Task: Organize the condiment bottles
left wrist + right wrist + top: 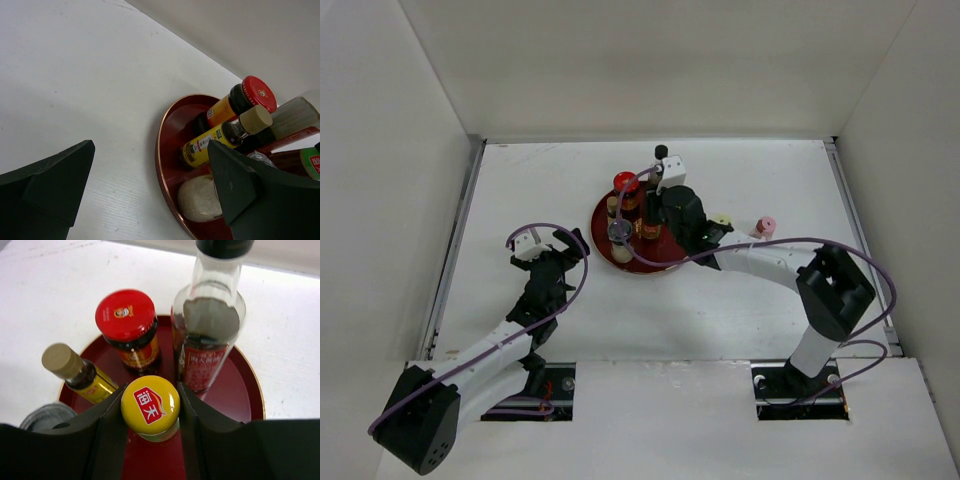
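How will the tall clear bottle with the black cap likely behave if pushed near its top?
The tall clear bottle looks narrow for its height, so a high push would probably tip it. Its dark sauce seems to fill only the lower part, which may steady it. It looks like glass, so likely smooth and breakable.

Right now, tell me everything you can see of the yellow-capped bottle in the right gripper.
The yellow-capped sauce bottle is upright over the dark red tray, seen from above. Its glossy round cap bears a red logo with white characters; a pale greenish neck shows beneath. The right gripper's black fingers clamp the cap from both sides.
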You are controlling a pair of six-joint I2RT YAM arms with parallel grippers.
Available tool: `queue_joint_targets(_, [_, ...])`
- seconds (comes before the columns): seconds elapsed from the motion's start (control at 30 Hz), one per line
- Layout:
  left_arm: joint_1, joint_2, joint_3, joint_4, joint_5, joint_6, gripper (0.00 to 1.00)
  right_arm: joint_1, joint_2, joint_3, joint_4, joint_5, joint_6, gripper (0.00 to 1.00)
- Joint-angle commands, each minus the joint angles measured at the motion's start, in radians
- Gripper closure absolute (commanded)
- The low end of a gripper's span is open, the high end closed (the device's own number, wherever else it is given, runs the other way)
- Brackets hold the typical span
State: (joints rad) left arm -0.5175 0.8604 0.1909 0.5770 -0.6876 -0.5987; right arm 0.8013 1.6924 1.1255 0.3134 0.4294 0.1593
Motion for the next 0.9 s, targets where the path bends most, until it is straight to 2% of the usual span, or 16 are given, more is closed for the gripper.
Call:
queue_joint_targets(0.0, [0.001, 0.000, 0.001, 0.053, 0.011, -0.009, 0.00, 0.016, 0.009, 0.092, 0.201, 0.029, -0.024, 0.62])
queue_joint_targets(0.27, [0.007, 0.005, -0.002, 0.058, 0.014, -0.010, 0.00, 0.026, 0.070, 0.097, 0.194, 0.043, -0.049, 0.53])
queue_joint_targets(0.4, [0.004, 0.000, -0.001, 0.058, 0.017, -0.010, 0.00, 0.029, 0.052, 0.092, 0.187, 0.046, -0.047, 0.34])
queue_joint_targets(0.5, [0.009, 0.005, -0.002, 0.058, 0.017, -0.010, 0.00, 0.040, -0.002, 0.088, 0.168, 0.048, -0.049, 0.25])
queue_joint_targets(0.63, [0.006, -0.003, -0.002, 0.058, 0.017, -0.010, 0.00, 0.042, -0.104, 0.050, 0.130, 0.054, -0.032, 0.22])
queue_joint_targets(0.77, [0.007, 0.000, -0.001, 0.057, 0.017, -0.010, 0.00, 0.042, -0.252, -0.081, 0.115, 0.072, 0.014, 0.19])
queue_joint_targets(0.87, [0.003, -0.014, -0.005, 0.057, 0.014, -0.010, 0.00, -0.003, -0.370, -0.211, 0.095, 0.113, 0.077, 0.17])
